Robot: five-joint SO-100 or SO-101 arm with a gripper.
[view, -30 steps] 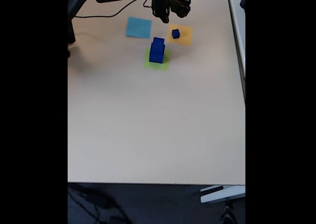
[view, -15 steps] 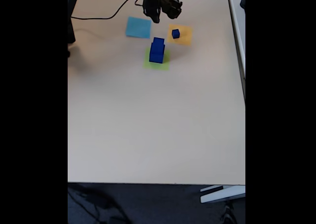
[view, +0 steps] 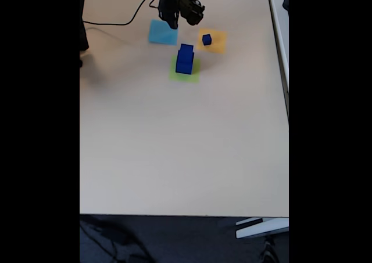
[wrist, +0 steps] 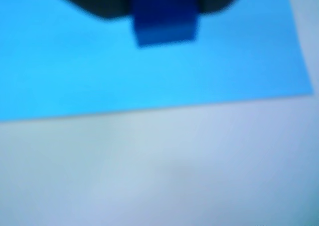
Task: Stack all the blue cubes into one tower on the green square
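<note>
I'd call it an office or lab: a plain beige worktop, dark carpet-like floor below (a cable trails across).

Dark-blue cubes, yellow-green square, light-blue square, orange-yellow square.

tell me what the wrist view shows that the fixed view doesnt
Wrist view: a blurred dark-blue block at the top edge, between dark shapes; whether it is a held cube is unclear. Fixed view: a two-cube tower on the green square, a small blue cube on the orange square, and the tool near the far edge. Both: the light-blue square on the pale table.
</note>
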